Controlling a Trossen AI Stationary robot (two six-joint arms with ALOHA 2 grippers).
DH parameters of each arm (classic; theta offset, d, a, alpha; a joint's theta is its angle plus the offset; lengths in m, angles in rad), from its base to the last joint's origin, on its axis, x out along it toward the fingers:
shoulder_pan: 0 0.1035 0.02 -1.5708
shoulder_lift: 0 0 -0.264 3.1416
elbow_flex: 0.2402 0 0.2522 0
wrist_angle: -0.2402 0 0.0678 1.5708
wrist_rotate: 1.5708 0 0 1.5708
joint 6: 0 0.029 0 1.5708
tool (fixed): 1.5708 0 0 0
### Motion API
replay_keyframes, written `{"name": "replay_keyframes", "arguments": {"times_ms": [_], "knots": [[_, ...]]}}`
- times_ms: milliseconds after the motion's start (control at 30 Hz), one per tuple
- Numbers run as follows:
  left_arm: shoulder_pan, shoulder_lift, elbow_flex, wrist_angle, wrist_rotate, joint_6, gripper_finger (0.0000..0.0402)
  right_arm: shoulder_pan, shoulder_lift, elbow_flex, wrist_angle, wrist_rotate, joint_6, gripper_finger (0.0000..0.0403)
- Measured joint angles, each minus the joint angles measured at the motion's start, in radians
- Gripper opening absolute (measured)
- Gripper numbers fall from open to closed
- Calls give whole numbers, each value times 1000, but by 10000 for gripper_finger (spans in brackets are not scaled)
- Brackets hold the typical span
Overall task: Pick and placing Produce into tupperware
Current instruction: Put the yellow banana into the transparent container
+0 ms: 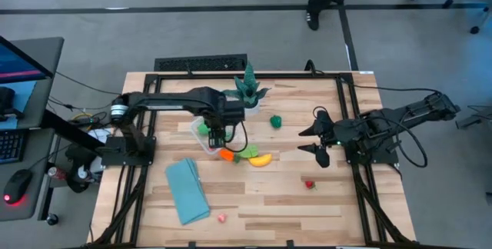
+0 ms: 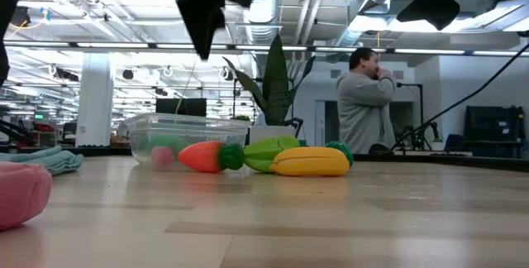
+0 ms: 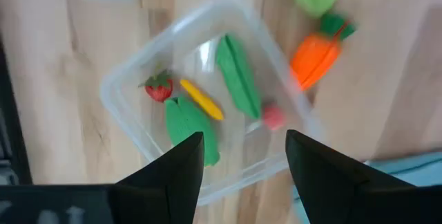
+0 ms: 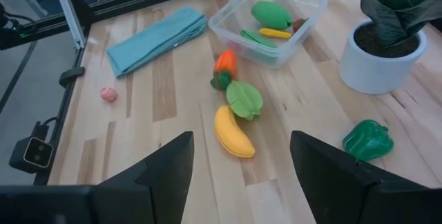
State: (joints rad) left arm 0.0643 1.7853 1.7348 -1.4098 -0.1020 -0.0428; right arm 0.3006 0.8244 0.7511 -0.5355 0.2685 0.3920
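Produce already lies inside the tupperware (image 3: 131,124): a strawberry (image 3: 159,88), a yellow piece (image 3: 202,99) and green ones. My left gripper (image 3: 238,151) hangs over it, fingers spread apart and empty. My right gripper (image 4: 242,155) waits open near the table's right side. Next I should go for the carrot (image 1: 226,154), which lies just beside the tupperware's wall, and descend straight so a finger does not push the container.

A clear, squarish plastic tupperware container (image 3: 138,124) is sitting upright, holding small green, yellow, red and pink toy produce pieces (image 3: 238,75); an orange toy carrot (image 3: 314,57) is lying just beside it.
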Motion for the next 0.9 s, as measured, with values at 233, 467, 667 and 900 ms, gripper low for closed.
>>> {"name": "replay_keyframes", "arguments": {"times_ms": [233,467,667,900], "knots": [[-121,-138,-4,138,-11,-41,197,-12,18,1,6,0,17,233],[-254,-219,-5,136,-106,-46,197,-5,103,1,-39,-40,80,233],[-351,-313,-32,127,-210,-73,197,26,222,1,30,-58,38,233],[-432,-552,-272,300,-283,-182,197,18,399,0,238,-62,-8,233]]}}
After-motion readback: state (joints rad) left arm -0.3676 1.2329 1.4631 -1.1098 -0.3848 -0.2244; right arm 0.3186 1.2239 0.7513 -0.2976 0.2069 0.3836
